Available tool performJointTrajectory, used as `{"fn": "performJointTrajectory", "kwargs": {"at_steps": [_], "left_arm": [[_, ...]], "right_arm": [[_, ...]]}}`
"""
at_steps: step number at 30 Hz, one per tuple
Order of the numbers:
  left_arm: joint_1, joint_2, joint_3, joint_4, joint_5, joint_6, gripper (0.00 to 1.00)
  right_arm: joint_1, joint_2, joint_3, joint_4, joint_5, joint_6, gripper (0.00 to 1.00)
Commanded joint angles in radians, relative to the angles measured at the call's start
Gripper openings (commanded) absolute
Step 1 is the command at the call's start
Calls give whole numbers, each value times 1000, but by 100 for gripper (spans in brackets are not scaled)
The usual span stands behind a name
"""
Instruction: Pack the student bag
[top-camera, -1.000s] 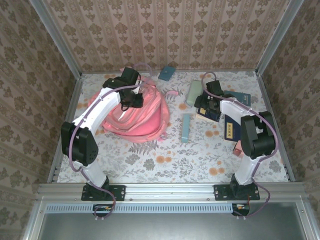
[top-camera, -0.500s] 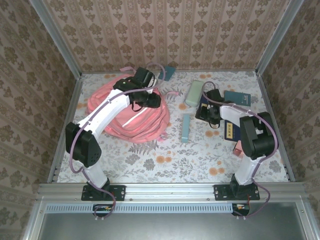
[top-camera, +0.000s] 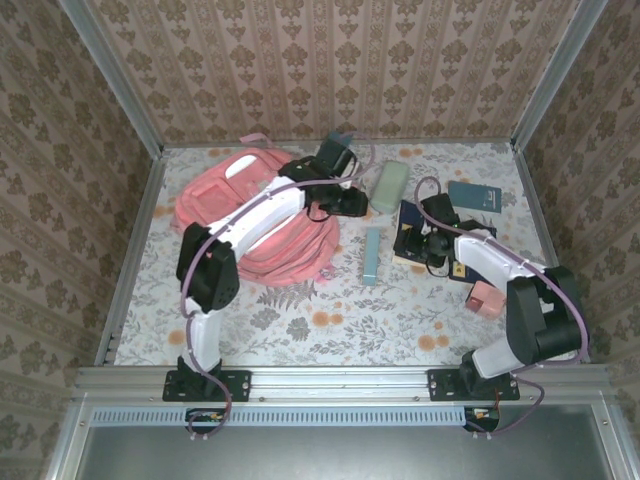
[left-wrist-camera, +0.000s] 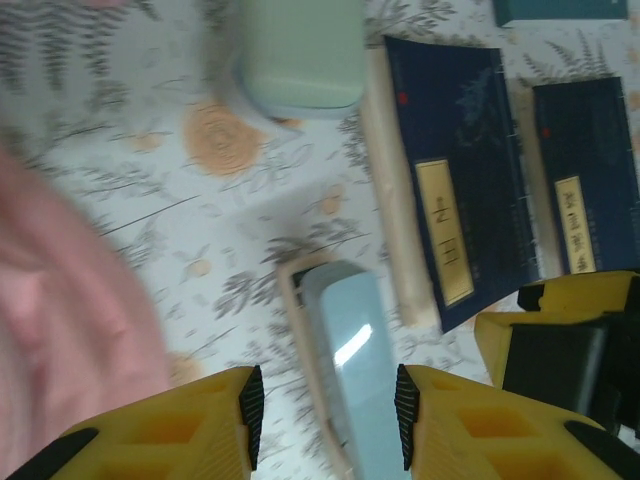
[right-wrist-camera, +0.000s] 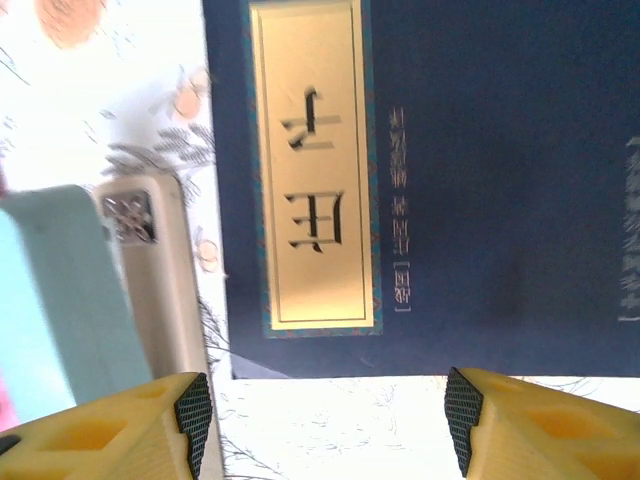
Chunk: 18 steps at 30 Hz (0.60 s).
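Floral table: bag, book, slim case

Left gripper, right gripper: jaws apart

One backpack, two navy books, one teal book — one green case

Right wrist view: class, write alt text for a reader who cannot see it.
A navy book with a gold title label lies flat on a floral tablecloth, seen from directly above. The right gripper is open, its yellow fingers at the picture's bottom corners. A pale teal case lies left of the book.
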Motion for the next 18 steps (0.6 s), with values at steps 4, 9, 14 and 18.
{"fn": "performJointTrajectory", "kwargs": {"at_steps": [4,9,14,18], "left_arm": [[-50,137,143,63,45,-73,42],[-83,236,225,102,87,-111,42],[-115,325,305,59,101,-140,42],[-124,385,336,30,95,-156,42]], "right_arm": [[-49,22,68,-41,46,-5,66],[-96,40,57,-23,83,8,66],[-159,70,43,-2,61,6,66],[-183,105,43,11,47,-8,67]]}}
